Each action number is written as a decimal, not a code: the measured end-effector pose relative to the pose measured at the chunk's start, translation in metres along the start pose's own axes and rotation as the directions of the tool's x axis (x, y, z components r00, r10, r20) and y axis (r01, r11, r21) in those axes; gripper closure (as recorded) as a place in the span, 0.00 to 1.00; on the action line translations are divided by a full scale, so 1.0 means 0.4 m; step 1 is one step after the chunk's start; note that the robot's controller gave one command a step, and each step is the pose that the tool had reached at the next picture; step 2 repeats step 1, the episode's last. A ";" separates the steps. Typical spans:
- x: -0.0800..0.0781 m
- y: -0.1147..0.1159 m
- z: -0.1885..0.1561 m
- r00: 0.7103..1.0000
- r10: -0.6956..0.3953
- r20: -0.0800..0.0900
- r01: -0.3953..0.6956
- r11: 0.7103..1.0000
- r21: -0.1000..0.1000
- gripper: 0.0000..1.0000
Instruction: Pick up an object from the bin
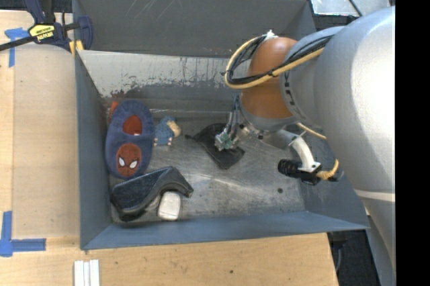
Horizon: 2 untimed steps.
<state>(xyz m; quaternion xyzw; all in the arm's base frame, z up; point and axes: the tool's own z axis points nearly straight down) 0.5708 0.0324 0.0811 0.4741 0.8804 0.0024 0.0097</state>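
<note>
Where the arm reaches in from the right under its orange wrist cover, the gripper (pixel 226 140) sits low over the middle of the grey metal bin (pixel 201 29). Whether it is released or clenched cannot be told. Directly beneath it, seemingly touching its tip, lies a flat black irregular piece (pixel 227 157) with a pointed flap towards the left. Just left of the gripper lies a small blue and yellow toy figure (pixel 166 130). Further left is a blue fabric slipper with red spider-mask faces (pixel 127 138). Down-left of the gripper lie a dark grey curved shoe-like thing (pixel 144 189) and, touching it, a small white block (pixel 169 205). To the gripper's right is a white and black cabled bracket mounted on the arm's wrist.
</note>
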 end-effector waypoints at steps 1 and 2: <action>-0.009 0.007 -0.250 1.000 -0.003 -0.009 0.003 1.000 0.005 1.00; -0.009 0.007 -0.250 1.000 -0.003 -0.009 0.003 1.000 0.005 1.00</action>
